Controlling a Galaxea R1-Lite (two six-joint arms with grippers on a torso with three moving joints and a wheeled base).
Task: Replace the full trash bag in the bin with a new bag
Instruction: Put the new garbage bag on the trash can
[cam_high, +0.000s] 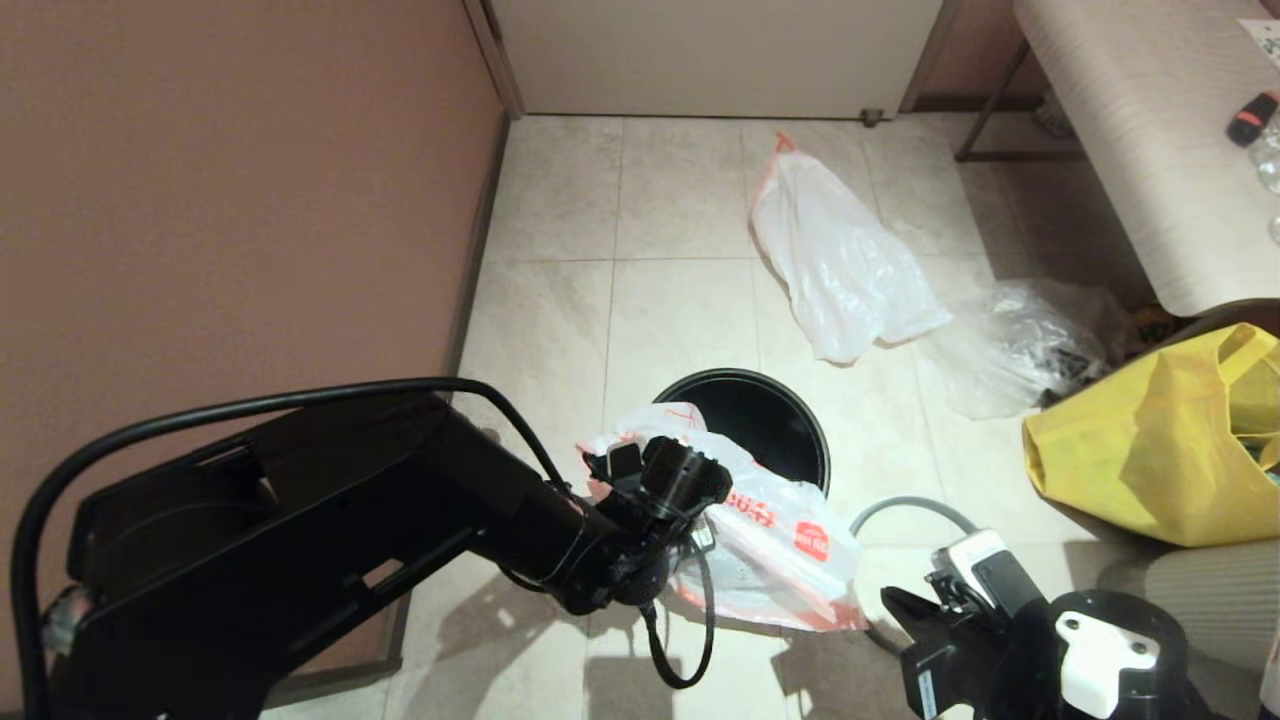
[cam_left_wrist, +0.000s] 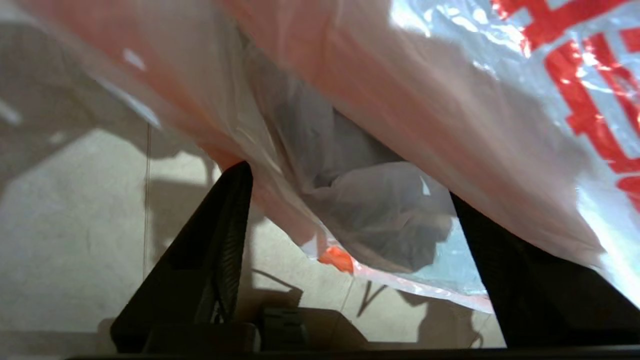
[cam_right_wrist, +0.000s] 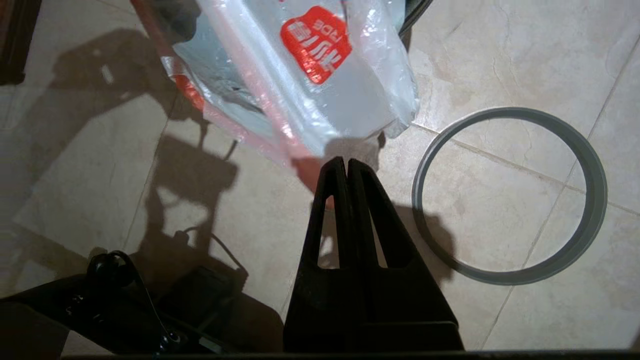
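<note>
The full trash bag (cam_high: 840, 260) lies on the floor tiles beyond the bin (cam_high: 770, 415), which stands with its mouth uncovered. The new bag (cam_high: 785, 540), with red print, is draped from the bin's near rim down onto the floor. My left gripper (cam_high: 650, 470) is at the bag's upper end. In the left wrist view its fingers (cam_left_wrist: 225, 235) stand wide apart, open, with the new bag (cam_left_wrist: 400, 125) hanging over and between them. My right gripper (cam_right_wrist: 346, 162) is shut on nothing, just short of the new bag's (cam_right_wrist: 310, 75) lower edge. The grey hoop (cam_right_wrist: 595, 200) lies flat on the floor beside it.
A clear crinkled plastic bag (cam_high: 1020, 345) and a yellow tote bag (cam_high: 1150, 450) sit on the floor at the right, under a pale bench (cam_high: 1130, 130). A brown wall (cam_high: 230, 200) runs along the left. In the head view the hoop (cam_high: 905, 503) lies right of the bin.
</note>
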